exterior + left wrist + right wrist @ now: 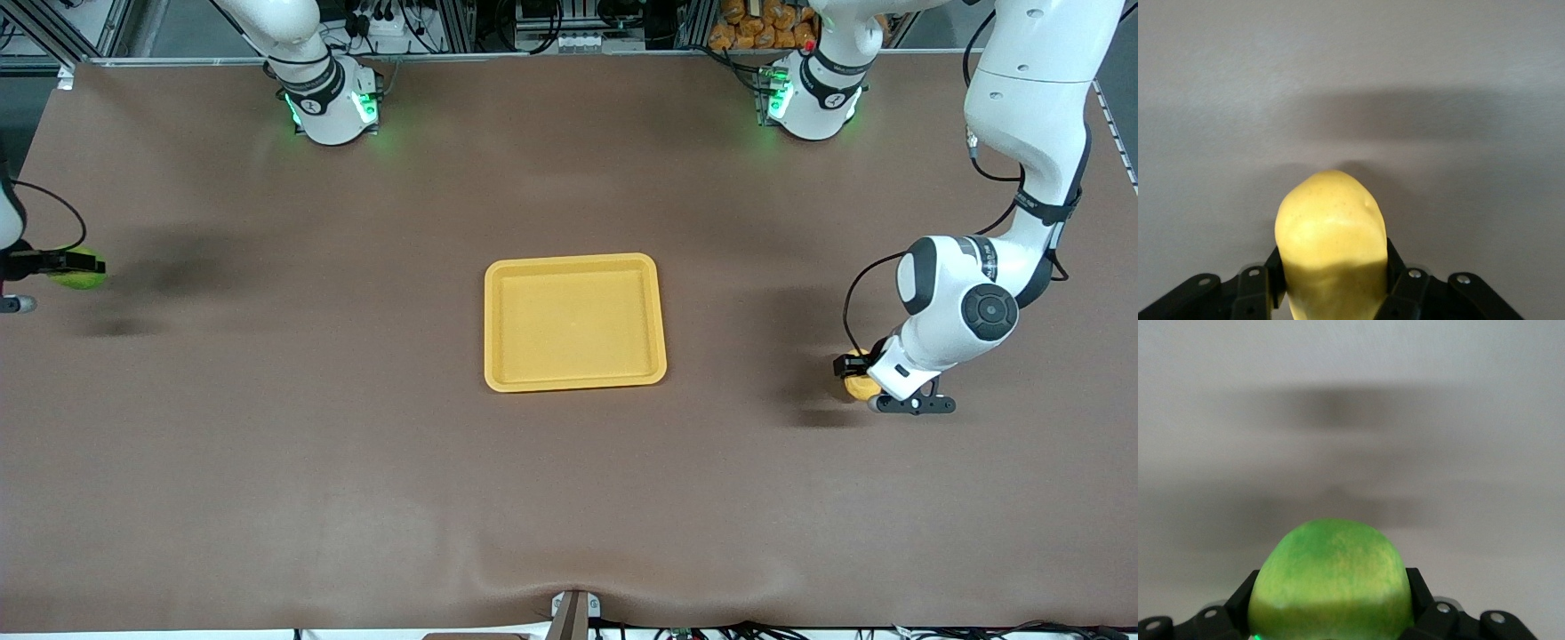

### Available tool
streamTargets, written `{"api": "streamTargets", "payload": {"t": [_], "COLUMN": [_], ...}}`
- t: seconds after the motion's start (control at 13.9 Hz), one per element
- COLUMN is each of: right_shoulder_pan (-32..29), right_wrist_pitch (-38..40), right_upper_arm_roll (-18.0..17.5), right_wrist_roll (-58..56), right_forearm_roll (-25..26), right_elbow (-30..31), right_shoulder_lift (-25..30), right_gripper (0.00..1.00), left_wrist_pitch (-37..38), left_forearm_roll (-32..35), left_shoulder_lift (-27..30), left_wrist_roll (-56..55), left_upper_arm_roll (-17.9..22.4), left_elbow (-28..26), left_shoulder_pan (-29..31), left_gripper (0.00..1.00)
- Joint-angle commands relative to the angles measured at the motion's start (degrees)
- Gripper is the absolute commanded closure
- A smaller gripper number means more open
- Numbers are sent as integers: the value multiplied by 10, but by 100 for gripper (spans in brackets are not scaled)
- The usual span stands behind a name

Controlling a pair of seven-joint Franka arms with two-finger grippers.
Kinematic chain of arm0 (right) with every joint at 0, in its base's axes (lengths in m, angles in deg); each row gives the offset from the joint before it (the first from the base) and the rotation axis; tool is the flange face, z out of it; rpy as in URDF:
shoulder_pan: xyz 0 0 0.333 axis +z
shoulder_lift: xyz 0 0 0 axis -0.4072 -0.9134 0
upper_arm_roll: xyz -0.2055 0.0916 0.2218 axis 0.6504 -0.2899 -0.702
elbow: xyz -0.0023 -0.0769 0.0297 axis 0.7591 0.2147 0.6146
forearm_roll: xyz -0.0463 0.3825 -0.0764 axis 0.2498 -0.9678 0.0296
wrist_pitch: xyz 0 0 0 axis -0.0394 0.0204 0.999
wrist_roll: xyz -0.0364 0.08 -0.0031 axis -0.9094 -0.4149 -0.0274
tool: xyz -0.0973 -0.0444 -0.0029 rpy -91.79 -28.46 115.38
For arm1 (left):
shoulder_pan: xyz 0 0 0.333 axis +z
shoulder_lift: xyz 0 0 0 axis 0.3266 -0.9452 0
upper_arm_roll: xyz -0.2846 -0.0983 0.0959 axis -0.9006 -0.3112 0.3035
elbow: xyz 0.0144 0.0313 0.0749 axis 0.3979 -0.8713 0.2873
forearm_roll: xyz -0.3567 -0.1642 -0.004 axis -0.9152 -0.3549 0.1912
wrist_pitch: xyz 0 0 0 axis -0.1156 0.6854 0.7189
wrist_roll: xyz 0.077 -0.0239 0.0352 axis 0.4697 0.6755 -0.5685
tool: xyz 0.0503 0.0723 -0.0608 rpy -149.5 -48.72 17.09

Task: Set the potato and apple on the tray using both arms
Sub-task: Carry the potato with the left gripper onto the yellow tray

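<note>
The yellow-orange tray (pixel 573 324) lies empty at the middle of the table. My left gripper (pixel 855 370) is shut on the yellow potato (pixel 861 387), low over the table toward the left arm's end. In the left wrist view the potato (pixel 1328 227) sticks out between the black fingers (pixel 1258 290) of the left gripper (pixel 1331 283). My right gripper (pixel 75 264) is shut on the green apple (pixel 80 277) and holds it above the table at the right arm's end. In the right wrist view the apple (pixel 1331 570) fills the gap of the right gripper (pixel 1331 607).
The brown table top (pixel 356 462) is bare around the tray. The two arm bases (pixel 333 107) (pixel 813 102) with green lights stand along the table edge farthest from the front camera. A small bracket (pixel 573 613) sits at the nearest edge.
</note>
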Motion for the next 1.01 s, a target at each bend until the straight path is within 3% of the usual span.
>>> {"api": "streamTargets", "payload": {"t": [0.0,0.43,0.93], "right_shoulder_pan": [31,66,127], "right_wrist_pitch": [63,82,99], "right_upper_arm_roll": [1,1,1], "right_wrist_roll": [-5,-3,39], "right_forearm_roll": [-25,-42,-66], "right_elbow": [-55,-87,-126], "right_shoulder_lift": [4,0,1], "right_gripper": [100,100,100], "left_wrist_pitch": [51,126,188], "left_forearm_roll": [13,13,13], "left_shoulder_lift": [54,113,97], "left_wrist_roll": [-24,-133,-293], "left_upper_arm_roll": [3,-8,-11], "left_elbow": [-2,1,48], "left_shoulder_pan": [-13,-62,-177], "left_gripper": [62,62,62]}}
